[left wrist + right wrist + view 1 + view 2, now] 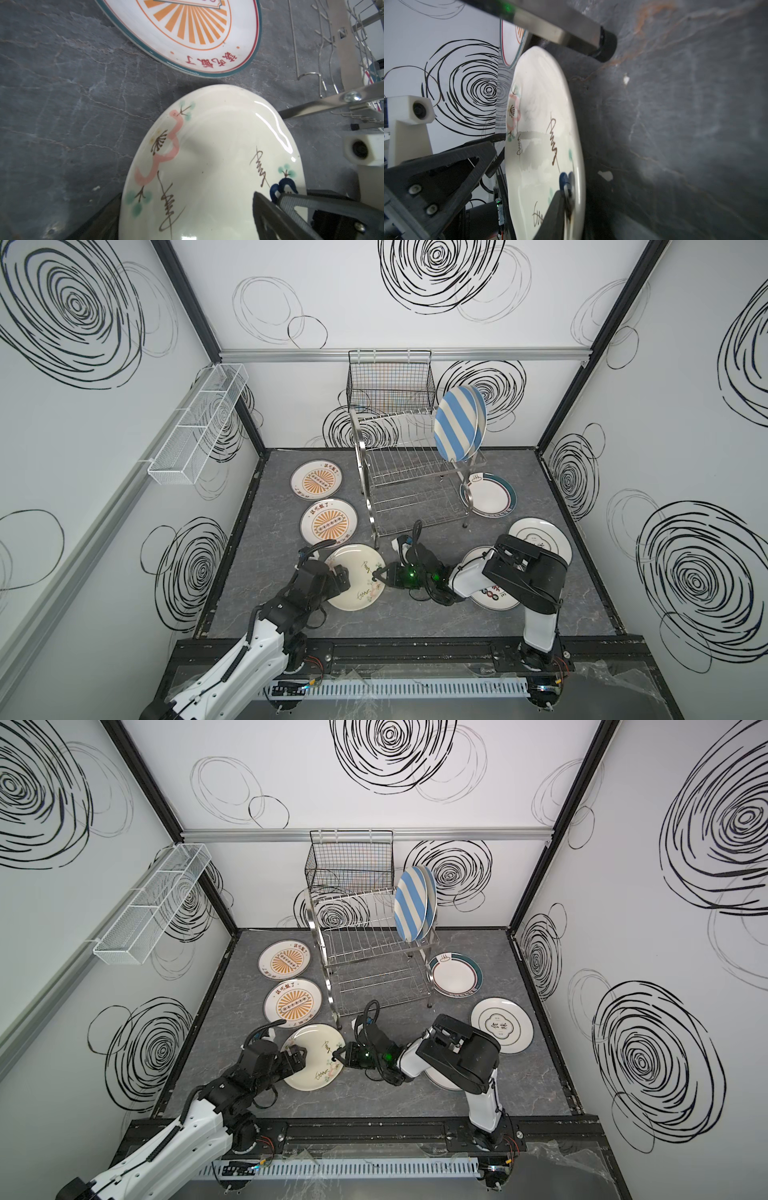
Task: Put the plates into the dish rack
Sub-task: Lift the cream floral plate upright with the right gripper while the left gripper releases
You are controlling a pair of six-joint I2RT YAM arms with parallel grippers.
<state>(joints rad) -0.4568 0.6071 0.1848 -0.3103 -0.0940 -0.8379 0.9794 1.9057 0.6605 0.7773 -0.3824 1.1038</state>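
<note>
**Fig.** Scene near to far, as seen in both top views.

**Front, left of ctr:** cream plate (355,578) w/ brown script and floral marks, on the grey surface (415,622), not yet racked.
- Left gripper (337,571) is at its left rim. One of the fingers lies over the face and one lower. The plate hides the contact, but the gripper is open, not pinching.
- Right gripper (376,574) reaches across ctr to the opposite rim. Its fingers (560,207) are closed on the rim beside a blue mark.

**Front, right:** red-black character plate (498,601), flat and mostly covered by the right arm. Beyond it lies a whitish ringed plate (501,1025), also flat.

**Mid, left:** near sunburst plate (328,522), just beyond the cream plate but apart from it. The far sunburst plate (316,485) lies behind it. Both are flat.

**Mid, ctr:** dish rack (405,460), w/ its front-left foot near the cream plate. The teal-rimmed plate (492,497) lies flat at its right side, partly behind a rack leg.

**Far:** two striped plates (457,427) stand on edge at the right end of the rack's upper tier.

**Bkgd.:** black wire basket (390,381) on the back wall and white mesh tray (199,423) on the left wall.
</note>
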